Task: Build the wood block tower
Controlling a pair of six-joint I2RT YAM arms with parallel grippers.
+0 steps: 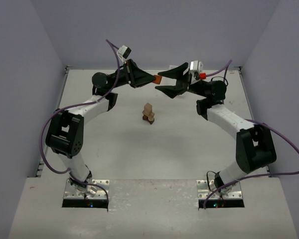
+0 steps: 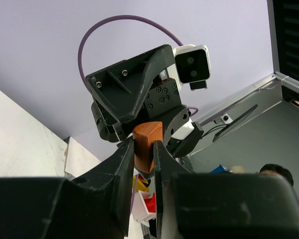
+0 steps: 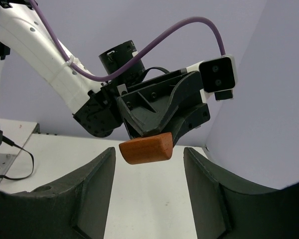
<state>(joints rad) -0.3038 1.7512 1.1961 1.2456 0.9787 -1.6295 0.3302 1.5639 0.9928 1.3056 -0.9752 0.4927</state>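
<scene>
Close to the arm bases, the white desk [image 1: 139, 164] is bare. Mid-desk stands the wood block tower [image 1: 148, 113]: a short stack, light tan piece on top, darker reddish-brown pieces under it, upright, well apart from both arms. Farther back, both arms reach in over the far half of the desk and meet in the air above it. Left tool [image 1: 153, 78] is clamped on an orange-brown block [image 1: 158, 78], and the left wrist view shows the block pinched between the two fingers, its end sticking out past the tips. One side of the block looks rounded. Right tool [image 1: 159, 81] faces it with jaws apart, one finger on each side of the block. The right wrist view shows gaps on both sides, so there is no contact. The block is off the desk, behind and above the tower.
</scene>
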